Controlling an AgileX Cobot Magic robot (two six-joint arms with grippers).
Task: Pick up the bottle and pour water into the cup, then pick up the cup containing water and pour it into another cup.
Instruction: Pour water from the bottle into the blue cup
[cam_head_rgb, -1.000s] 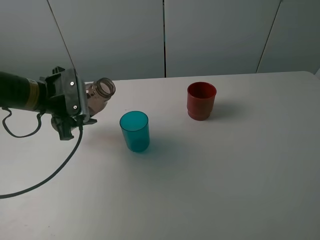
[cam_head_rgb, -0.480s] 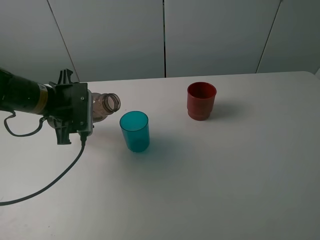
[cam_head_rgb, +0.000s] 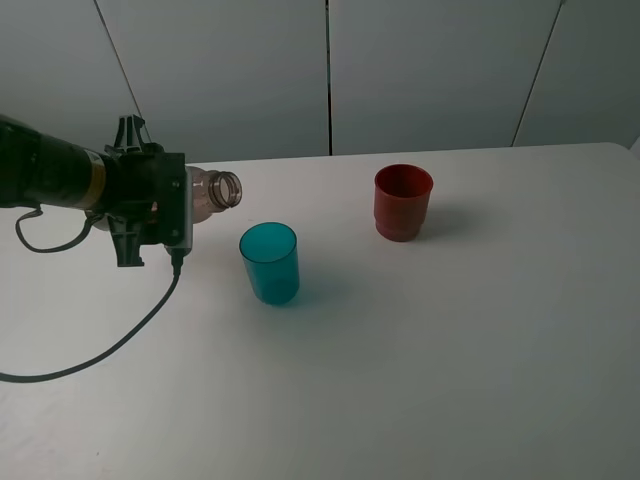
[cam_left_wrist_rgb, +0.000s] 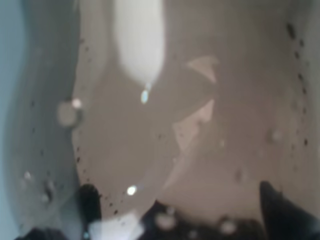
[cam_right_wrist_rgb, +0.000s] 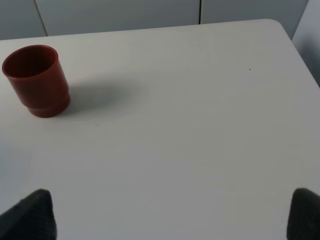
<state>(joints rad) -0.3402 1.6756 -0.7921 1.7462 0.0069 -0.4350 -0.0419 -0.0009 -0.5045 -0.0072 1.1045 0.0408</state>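
Observation:
In the exterior high view my left gripper (cam_head_rgb: 178, 205) is shut on the bottle (cam_head_rgb: 213, 190), a clear brownish bottle with no cap. The bottle lies almost level in the air, its open mouth pointing right, up and to the left of the teal cup (cam_head_rgb: 269, 262). No water shows leaving the mouth. The left wrist view is filled by the bottle's wet tinted wall (cam_left_wrist_rgb: 165, 125). The red cup (cam_head_rgb: 403, 202) stands upright farther right and also shows in the right wrist view (cam_right_wrist_rgb: 36, 80). My right gripper (cam_right_wrist_rgb: 167, 215) is open, with only its dark fingertips (cam_right_wrist_rgb: 32, 212) at the picture's corners.
A black cable (cam_head_rgb: 120, 335) trails from the left arm across the white table (cam_head_rgb: 450, 350) towards the front left. Grey wall panels (cam_head_rgb: 330, 70) close off the table's far edge. The right arm does not show in the exterior view.
The left gripper has turned the bottle from a slant to nearly level. The bottle's mouth has swung right, closer to the teal cup. Both cups stayed put.

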